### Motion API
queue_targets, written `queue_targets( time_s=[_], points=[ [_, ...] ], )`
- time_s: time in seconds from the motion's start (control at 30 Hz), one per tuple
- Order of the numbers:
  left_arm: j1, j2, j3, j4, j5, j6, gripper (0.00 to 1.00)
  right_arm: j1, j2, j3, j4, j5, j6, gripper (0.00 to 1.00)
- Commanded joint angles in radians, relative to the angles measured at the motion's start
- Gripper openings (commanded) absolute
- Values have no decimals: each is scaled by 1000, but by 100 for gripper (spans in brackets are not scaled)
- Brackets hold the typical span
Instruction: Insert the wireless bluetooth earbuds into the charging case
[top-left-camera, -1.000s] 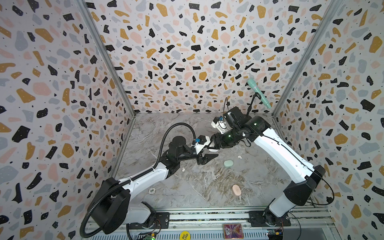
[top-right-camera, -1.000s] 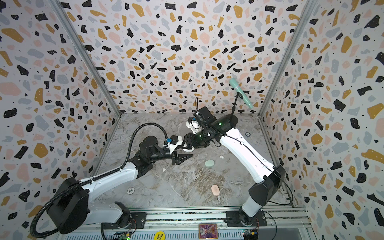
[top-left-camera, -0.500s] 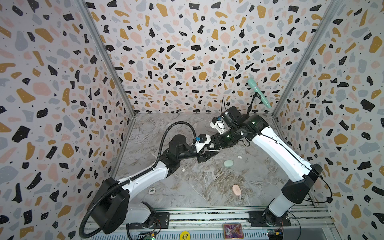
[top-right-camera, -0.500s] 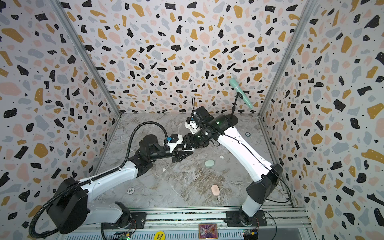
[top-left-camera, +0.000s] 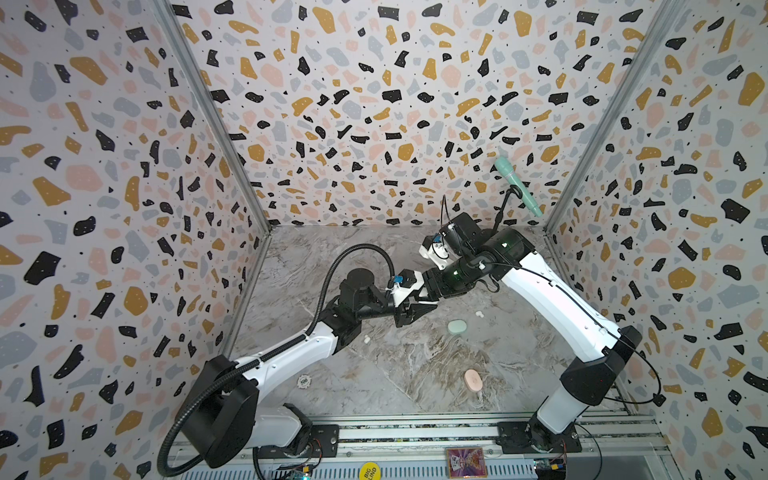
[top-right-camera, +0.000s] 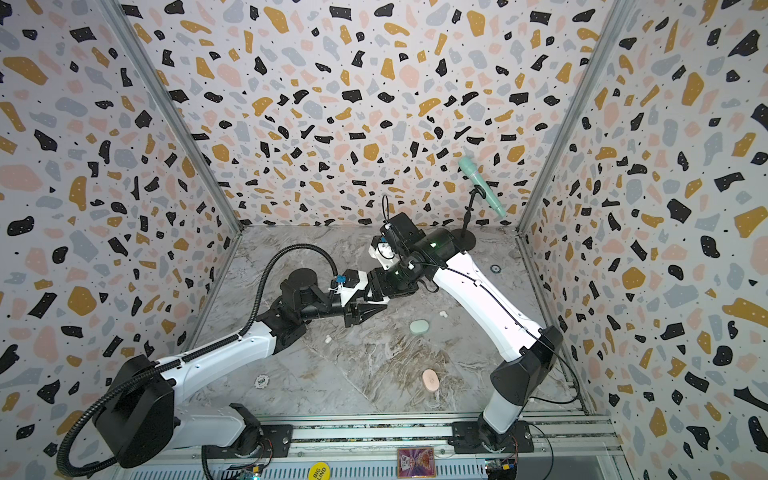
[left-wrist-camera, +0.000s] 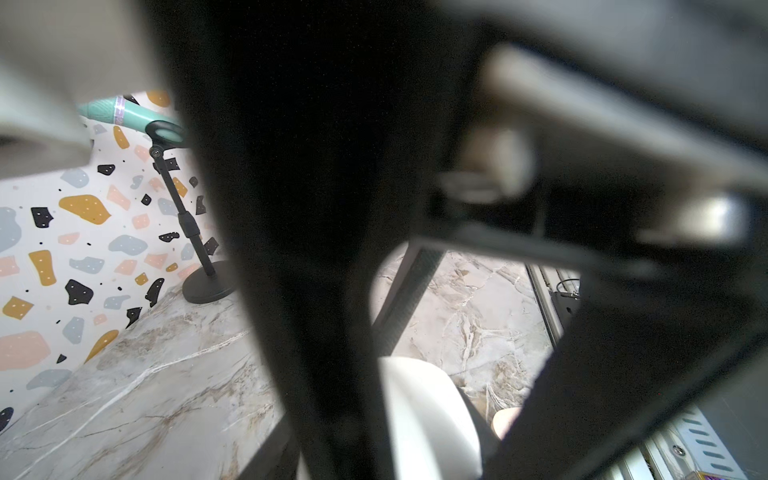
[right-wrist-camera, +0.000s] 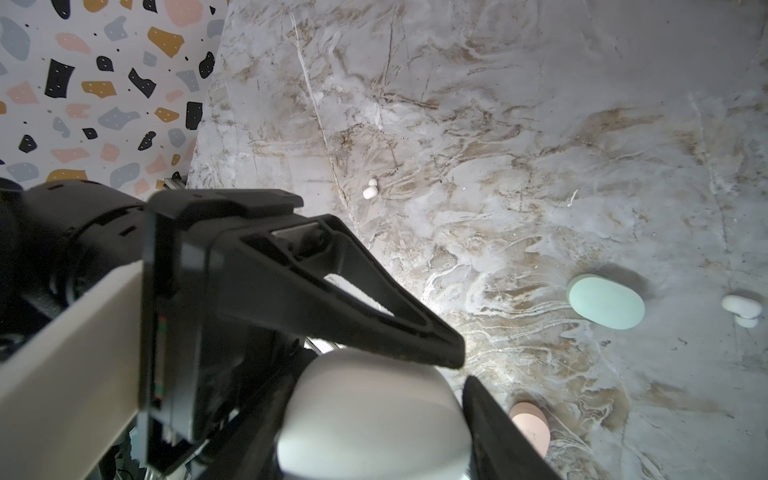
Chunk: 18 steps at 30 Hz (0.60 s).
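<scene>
A white charging case (right-wrist-camera: 370, 415) hangs above the floor's middle, with my right gripper (right-wrist-camera: 374, 440) shut on its sides. My left gripper (top-left-camera: 419, 309) meets it from the opposite side and is closing on the same case (left-wrist-camera: 424, 415). One black finger (right-wrist-camera: 374, 324) lies across the case's top and the other is hidden. In both top views the case is hidden between the two grippers. One white earbud (top-left-camera: 367, 339) (right-wrist-camera: 370, 189) lies on the floor below my left arm. Another white earbud (top-left-camera: 478, 314) (right-wrist-camera: 742, 309) lies beside the shut mint case (top-left-camera: 457, 326).
A shut pink case (top-left-camera: 473, 380) lies toward the front. A mint microphone on a black stand (top-left-camera: 517, 187) is in the back right corner. A white poker chip (top-left-camera: 304, 380) sits at front left, a small ring (top-right-camera: 494, 269) by the right wall, a card (top-left-camera: 463, 461) on the front rail.
My left gripper's fingers are drawing together onto the white case held by my right gripper. Both arms have shifted only slightly.
</scene>
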Motion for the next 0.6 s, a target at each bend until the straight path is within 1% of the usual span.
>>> queue_targets(
  time_s=[0.0,0.3,0.57],
  points=[
    [-2,-6,40,7,1,23,52,6,4,42,-34,-2,-16,52],
    [-2,-3,54,-40,3,53,46,7,13,52,-45,-4,-23,52],
    [-9,-3,71,-94,-8,90,45,7,19,52,-46,-11,-24,52]
  ],
)
